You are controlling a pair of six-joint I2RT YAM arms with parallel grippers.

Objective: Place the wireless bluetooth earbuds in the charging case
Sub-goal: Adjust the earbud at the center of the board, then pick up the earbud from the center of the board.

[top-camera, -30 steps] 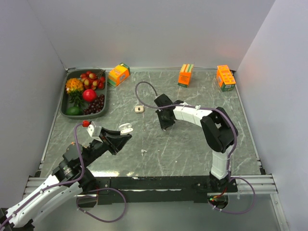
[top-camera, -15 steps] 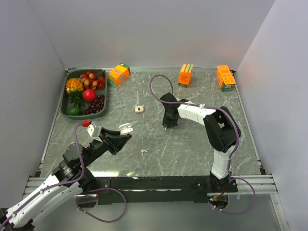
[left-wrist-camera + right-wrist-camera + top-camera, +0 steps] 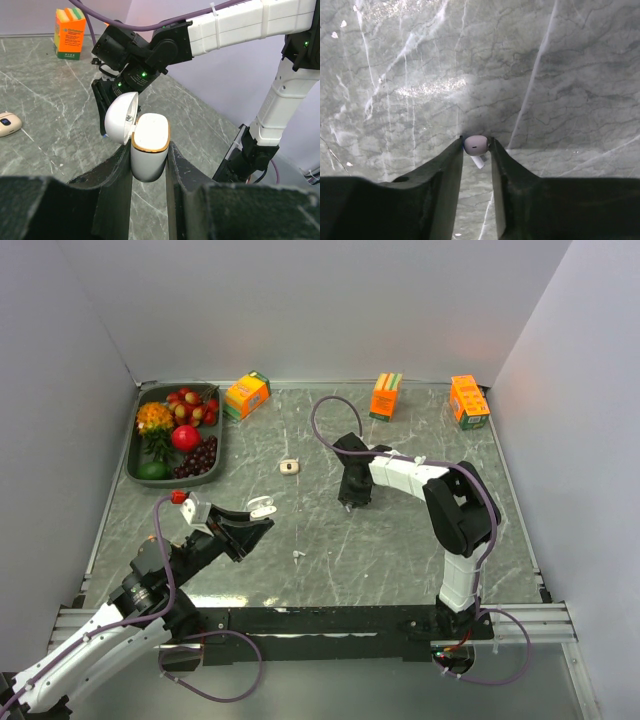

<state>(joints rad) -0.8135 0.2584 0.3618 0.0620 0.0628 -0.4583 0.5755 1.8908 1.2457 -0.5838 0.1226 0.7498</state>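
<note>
Left gripper is clamped on the white charging case, body upright between the 2 fingers, lid flipped open toward the right arm, gold rim facing up. From the top view it's held above the near-left part of the table. Right gripper is opening around 1 white earbud, bud end between the fingertips, stem sticking back toward the camera; can't tell if it touches the marble. That gripper points straight down around mid-table, well apart from the case. A 2nd earbud lies loose on the table between the 2 arms, nearer the front edge. Small tan case sits on the table left of the right gripper. 3 orange cartons along the back edge, fruit tray at the back left.
</note>
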